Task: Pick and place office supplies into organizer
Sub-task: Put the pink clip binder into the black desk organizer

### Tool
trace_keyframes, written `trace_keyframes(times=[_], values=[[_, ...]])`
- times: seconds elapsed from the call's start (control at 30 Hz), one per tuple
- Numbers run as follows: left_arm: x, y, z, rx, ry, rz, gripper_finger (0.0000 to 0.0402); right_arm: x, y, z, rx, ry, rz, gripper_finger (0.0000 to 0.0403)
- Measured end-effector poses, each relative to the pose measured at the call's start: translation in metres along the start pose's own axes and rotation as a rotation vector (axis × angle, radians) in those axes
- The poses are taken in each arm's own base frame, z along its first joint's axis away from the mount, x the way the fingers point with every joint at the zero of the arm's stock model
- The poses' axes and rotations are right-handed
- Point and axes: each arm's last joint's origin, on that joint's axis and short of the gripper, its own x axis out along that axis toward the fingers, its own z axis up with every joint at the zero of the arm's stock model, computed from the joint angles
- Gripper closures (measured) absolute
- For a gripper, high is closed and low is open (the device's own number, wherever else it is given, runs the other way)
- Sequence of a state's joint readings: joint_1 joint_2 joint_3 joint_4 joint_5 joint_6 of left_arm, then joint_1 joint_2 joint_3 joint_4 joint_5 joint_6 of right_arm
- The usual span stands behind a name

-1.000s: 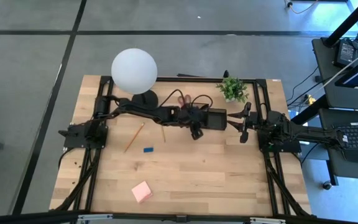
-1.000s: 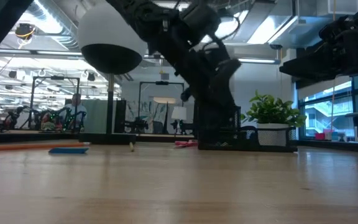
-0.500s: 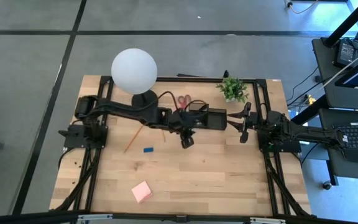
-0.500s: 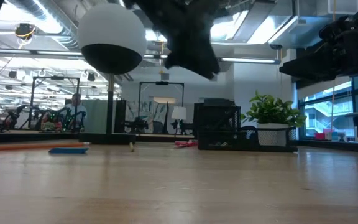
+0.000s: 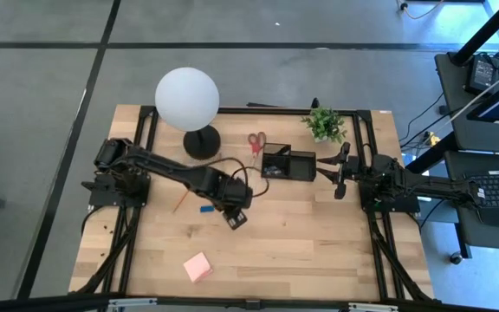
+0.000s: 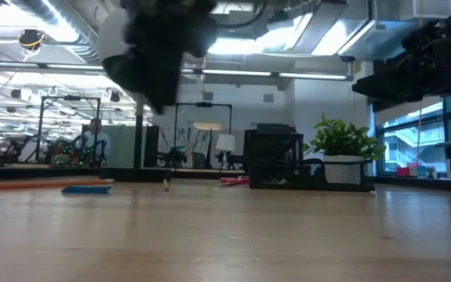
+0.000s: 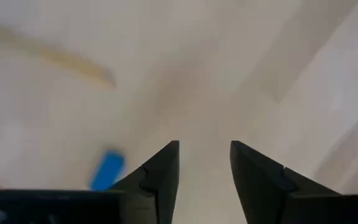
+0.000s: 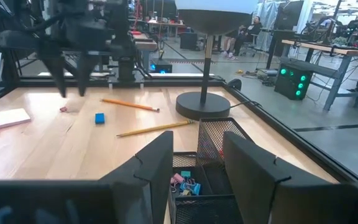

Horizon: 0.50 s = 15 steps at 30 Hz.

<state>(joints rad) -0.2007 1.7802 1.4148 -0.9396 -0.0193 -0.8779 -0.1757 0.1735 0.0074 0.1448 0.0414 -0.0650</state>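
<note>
Wooden tabletop (image 5: 319, 251) is carrying a blue eraser (image 5: 207, 208), lying just beside the left gripper (image 5: 235, 218), whose fingers are hanging parted and empty; the right gripper (image 5: 339, 189) is waiting beside the organizer (image 5: 288, 165), fingers apart.

Two dark jointed arms on black frames, looping cables, each end effector with blunt black fingers (image 7: 160, 171)

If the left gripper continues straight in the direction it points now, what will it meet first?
Most likely the bare table: the left gripper is open, empty, pointing down. The blue eraser lies off to one side.
</note>
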Motion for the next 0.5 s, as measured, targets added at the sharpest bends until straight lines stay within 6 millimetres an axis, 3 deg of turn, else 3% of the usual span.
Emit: trace_keyframes(times=[0.23,0.5], values=[[-0.002,-0.015,-0.038,-0.078,0.166,0.024,0.0236,0.000,0.000,0.000,-0.024,0.000,0.000,0.0258],[-0.007,-0.021,-0.078,-0.178,0.250,0.180,0.0234,0.000,0.000,0.000,-0.025,0.000,0.000,0.0258]])
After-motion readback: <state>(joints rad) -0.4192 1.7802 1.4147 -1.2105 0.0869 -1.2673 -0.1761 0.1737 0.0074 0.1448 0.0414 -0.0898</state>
